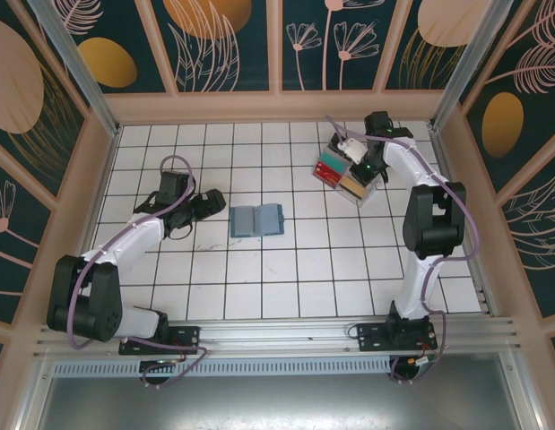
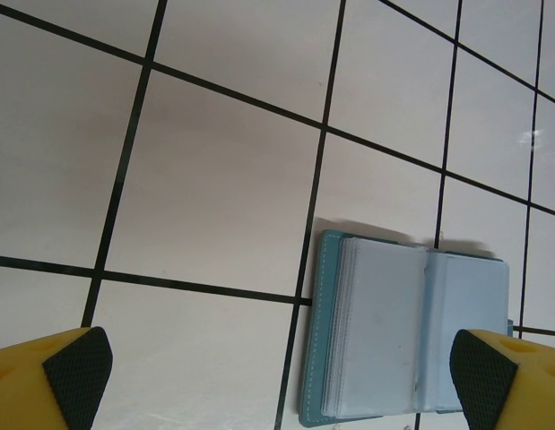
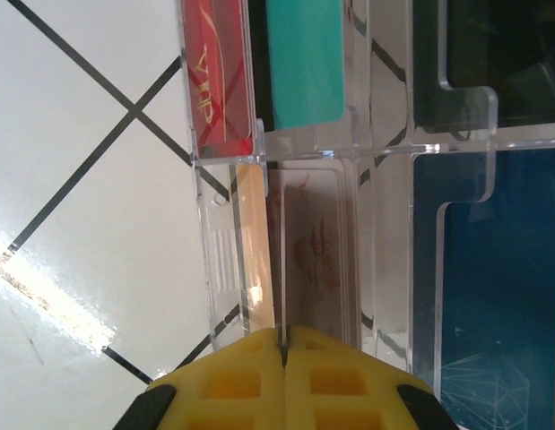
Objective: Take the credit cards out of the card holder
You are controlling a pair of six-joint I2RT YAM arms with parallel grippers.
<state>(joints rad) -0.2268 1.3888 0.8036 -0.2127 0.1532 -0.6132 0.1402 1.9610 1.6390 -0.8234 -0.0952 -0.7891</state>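
1. The right pincer (image 3: 284, 372) (image 1: 353, 150) is seen closed. Its yellow, waffle-ribbed fingers are pressed flat together, with only a hairline seam left between them. Whether anything thin is pinched in that seam cannot be told.
2. Just ahead of the seam, a pale pink-white credit card (image 3: 317, 251) is seen inside one compartment of the clear tray (image 3: 456, 134). The card is smooth and round-cornered and carries a faint reddish print.
3. The tray is made of rigid transparent plastic with stepped dividers and glossy cut edges. A red card with gold lettering (image 3: 219, 81), a flat teal card (image 3: 304, 63), a tan strip (image 3: 255, 242) and a dark blue panel (image 3: 501, 296) are seen in or through it.
4. The left pincer (image 2: 277, 381) (image 1: 208, 204) is held wide open, and nothing is gripped. Its yellow fingers are faced with black, diamond-textured pads (image 2: 75, 376).
5. The card holder (image 2: 403, 331) (image 1: 256, 220) is laid open and flat on the worktop (image 1: 259, 278), near the middle. It is just beside the left pincer and well apart from the tray. A soft teal cover with pale edge stitching is seen, along with a stack of translucent, frosted sleeves.
6. The worktop is covered in glossy white square tiles divided by thin black lines.
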